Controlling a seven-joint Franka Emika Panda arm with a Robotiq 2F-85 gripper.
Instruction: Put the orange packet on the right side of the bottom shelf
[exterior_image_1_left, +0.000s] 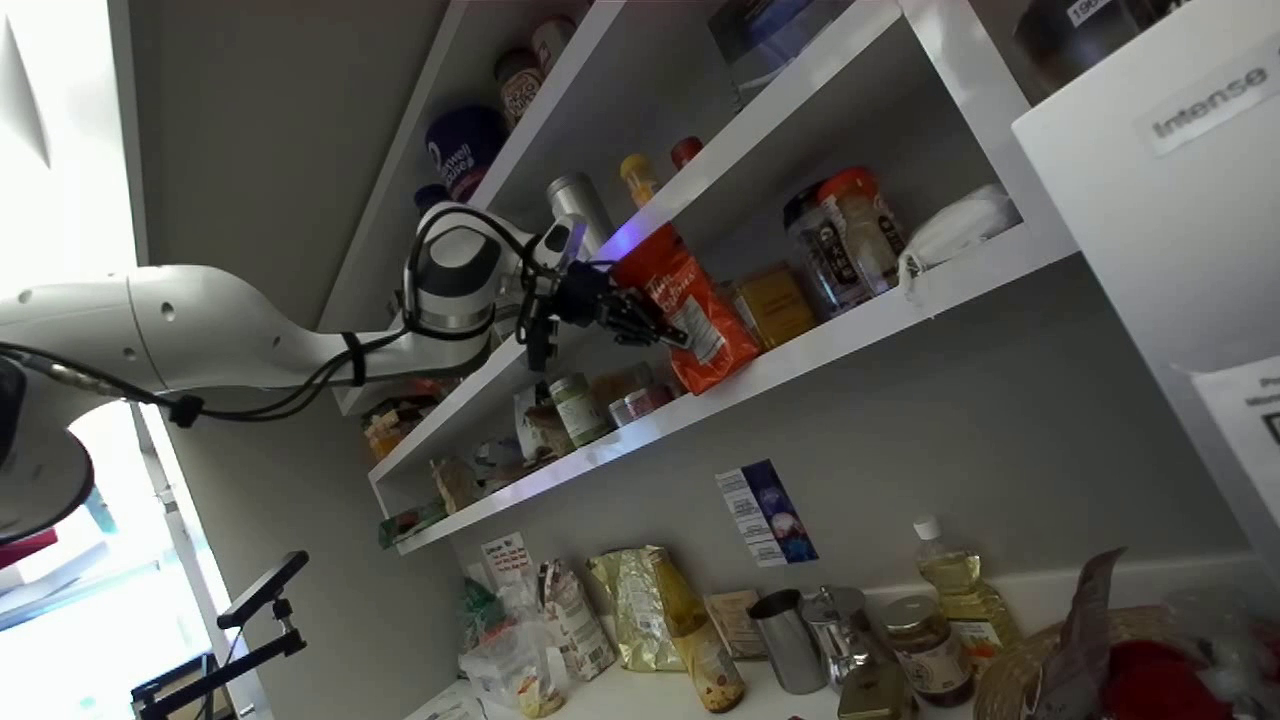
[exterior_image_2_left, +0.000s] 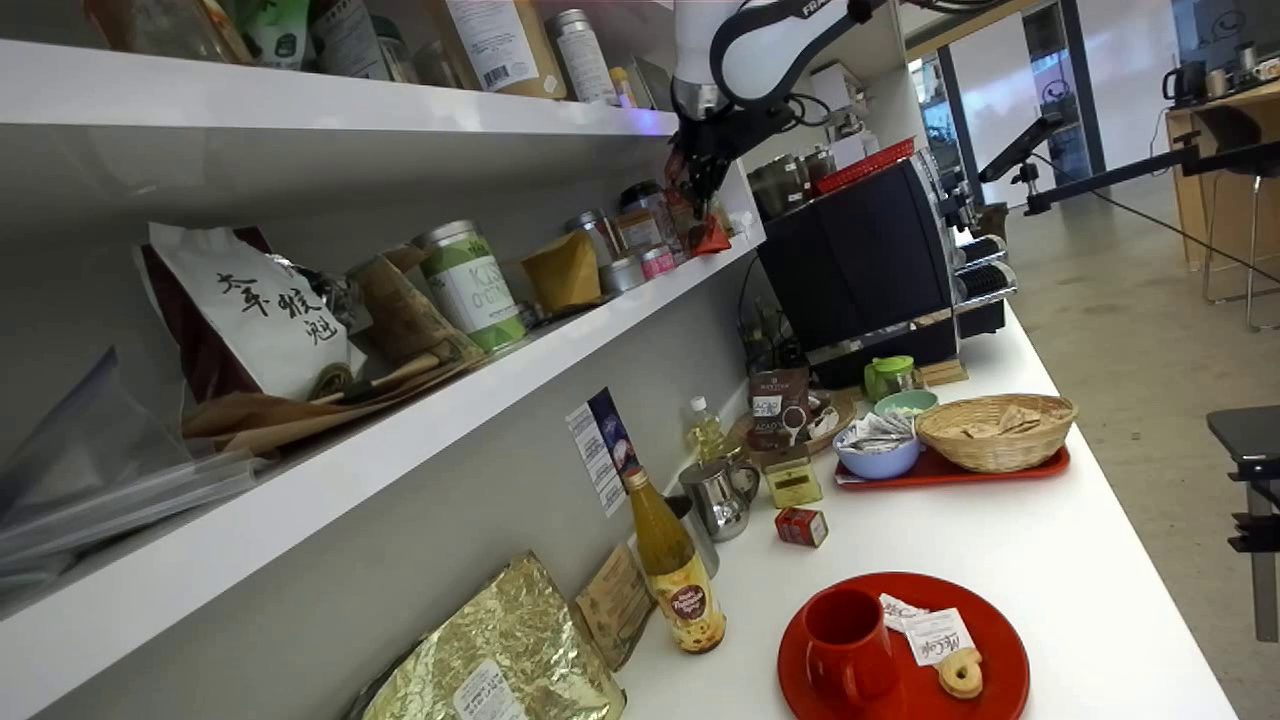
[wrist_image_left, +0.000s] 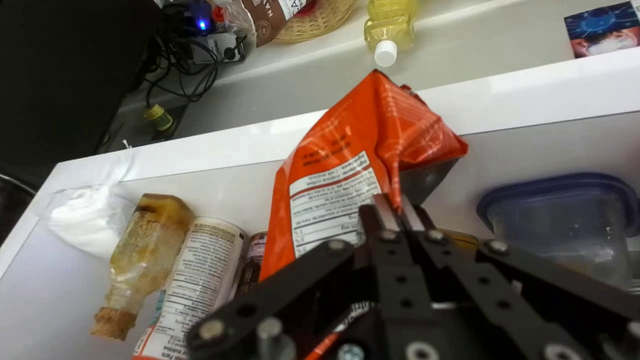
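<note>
The orange packet (exterior_image_1_left: 690, 300) is a crinkly orange-red bag, tilted, at the bottom shelf (exterior_image_1_left: 860, 332). Its lower end overlaps the shelf's front edge; I cannot tell whether it rests there. It also shows in an exterior view (exterior_image_2_left: 711, 236), partly hidden behind my gripper (exterior_image_2_left: 704, 200). In the wrist view the packet (wrist_image_left: 310, 165) shows a white label, and a fold of it sits between the two close fingertips of my gripper (wrist_image_left: 397, 205). The shelf's front edge (wrist_image_left: 225, 147) lies behind it. My gripper is also at the packet's side in an exterior view (exterior_image_1_left: 680, 338).
A tan box (exterior_image_1_left: 775, 305), a red-lidded jar (exterior_image_1_left: 862, 228) and a white bag (exterior_image_1_left: 962, 228) stand beside the packet. Small jars (exterior_image_1_left: 640, 402) stand on its other side. The board above (exterior_image_1_left: 770, 118) is close to the arm. A corked bottle (wrist_image_left: 145, 250) and blue-lidded container (wrist_image_left: 560, 215) flank it.
</note>
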